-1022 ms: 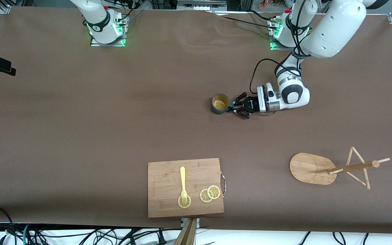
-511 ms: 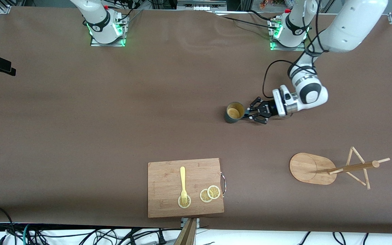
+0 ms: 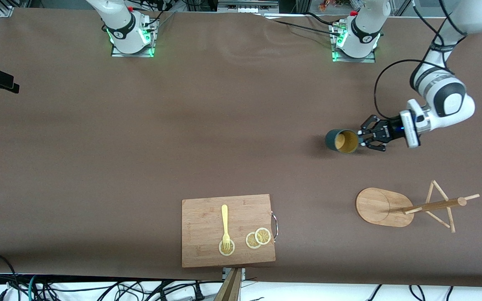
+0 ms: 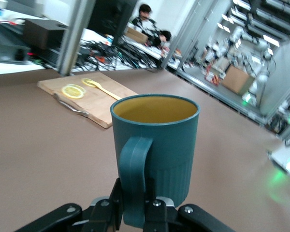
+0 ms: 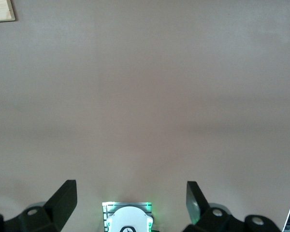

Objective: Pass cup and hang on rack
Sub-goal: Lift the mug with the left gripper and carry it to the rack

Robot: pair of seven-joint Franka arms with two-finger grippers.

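Observation:
The dark teal cup (image 3: 341, 141) with a yellowish inside hangs from my left gripper (image 3: 361, 139), which is shut on its handle and holds it roughly upright over the table, toward the left arm's end. In the left wrist view the cup (image 4: 154, 140) fills the middle, with its handle clamped in the left gripper (image 4: 135, 209). The bamboo rack (image 3: 381, 207), with an oval base, a post and thin pegs, stands nearer to the front camera than the spot under the cup. My right gripper (image 5: 130, 200) is open and empty, high over the table, and shows at the left edge of the front view.
A bamboo cutting board (image 3: 199, 234) with a yellow fork (image 3: 224, 223) and lemon slices (image 3: 257, 238) lies near the table's front edge; it also shows in the left wrist view (image 4: 104, 104). The arm bases stand along the table's robot edge.
My left gripper has carried the cup from the middle of the table toward the left arm's end, closer to the rack. The right arm has not moved.

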